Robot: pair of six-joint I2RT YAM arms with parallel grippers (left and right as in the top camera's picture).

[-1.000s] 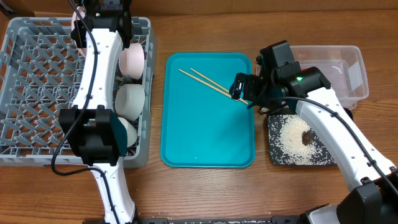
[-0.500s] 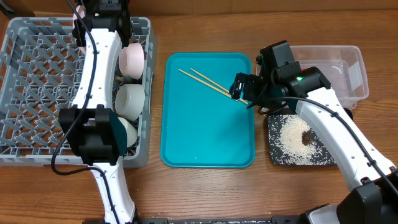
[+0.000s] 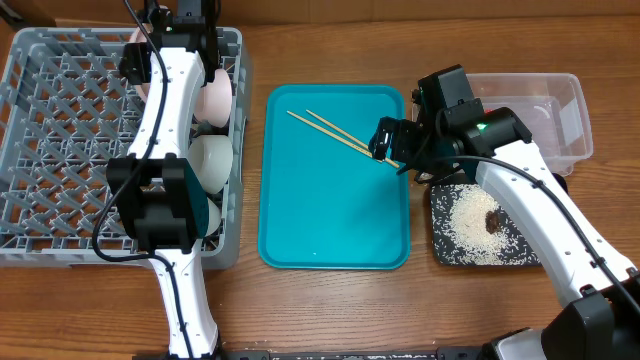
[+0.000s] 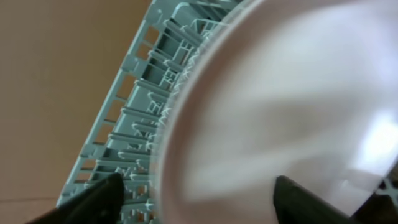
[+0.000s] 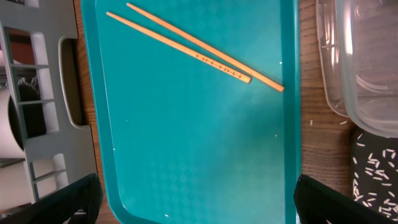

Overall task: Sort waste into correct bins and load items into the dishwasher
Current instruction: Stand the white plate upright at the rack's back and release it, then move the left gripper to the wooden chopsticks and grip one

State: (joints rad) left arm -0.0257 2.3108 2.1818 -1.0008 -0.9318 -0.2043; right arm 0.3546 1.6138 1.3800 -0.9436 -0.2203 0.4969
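plate: the pale pink plate [image 4: 280, 106] is in the grey dish rack [image 3: 60, 130], up at the rack's 1 o'clock corner. It fills my left wrist view, blurry, with rack lattice showing at its 9 o'clock.

what changed: a second ago my left gripper [image 4: 196, 196] was pinched tight. Now its fingers are spread, one off the plate's rim and one in front of its face. The left arm has also nudged a bit toward 4 o'clock. The right side hasn't budged.

what it means: I reckon the plate is about to be gripped. A pale pink bowl [image 3: 212, 160] sits next to it at its 4 o'clock.

still to load: the chopsticks [image 5: 205, 59] lie side by side on the teal tray [image 3: 330, 220], running from its 11 o'clock toward 2.

right gripper [image 3: 388, 140]: jaws wide apart with nothing between them, hovering at the tray's 2 o'clock edge just past the chopstick tips.

bins: rice and a brown scrap [image 3: 493, 222] are in the black tray [image 3: 445, 250], with the clear tub [image 3: 575, 120] at its 12 o'clock.

writing: no brands or labels. There are tiny dark marks near one chopstick tip, too small to read.
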